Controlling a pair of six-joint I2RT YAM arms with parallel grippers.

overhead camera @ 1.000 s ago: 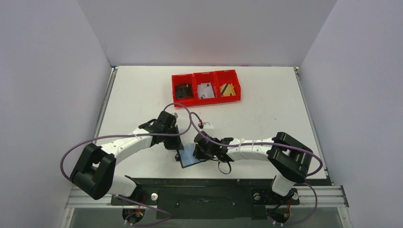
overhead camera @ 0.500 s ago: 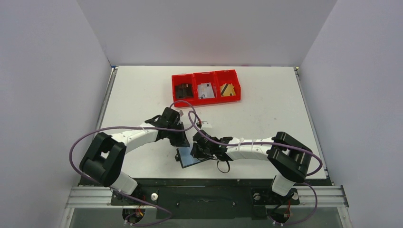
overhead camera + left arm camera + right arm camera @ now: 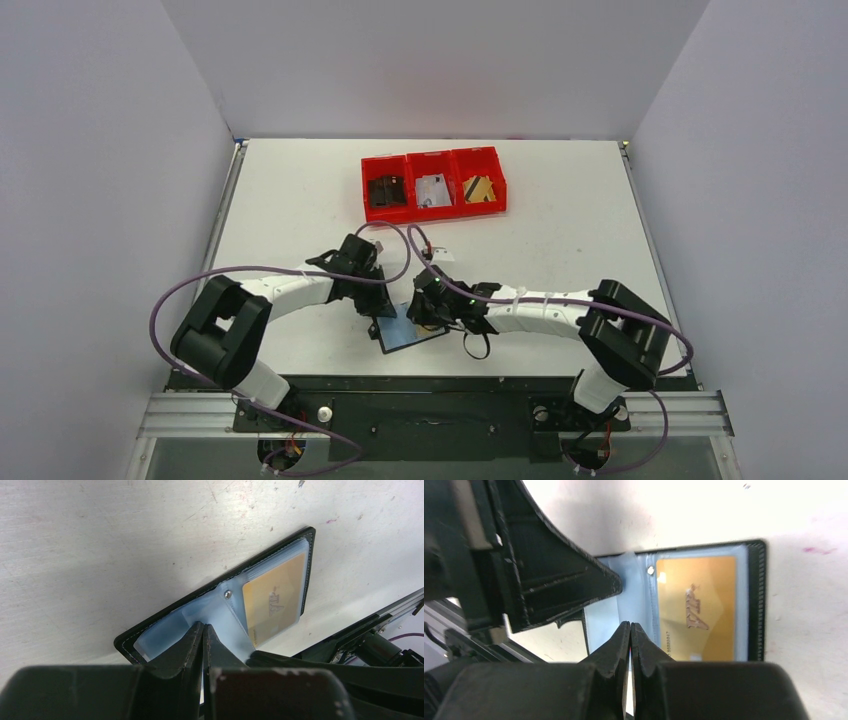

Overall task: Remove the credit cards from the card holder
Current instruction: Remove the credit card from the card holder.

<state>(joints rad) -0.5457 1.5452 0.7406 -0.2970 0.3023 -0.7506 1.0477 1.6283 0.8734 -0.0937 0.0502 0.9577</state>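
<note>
Bins [image 3: 433,183] well behind; left claw [image 3: 202,628] overlaps card holder [image 3: 206,606].

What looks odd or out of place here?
Nothing spilled or broken. The card holder lies open and askew near the front edge of the table, a gold card in its clear sleeve, the shut left end effector and right end effector both on it.

L end effector [image 3: 202,628] & R end effector [image 3: 630,626] both closed, tips near.

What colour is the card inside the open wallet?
The card is gold, clearest in the right wrist view.
</note>
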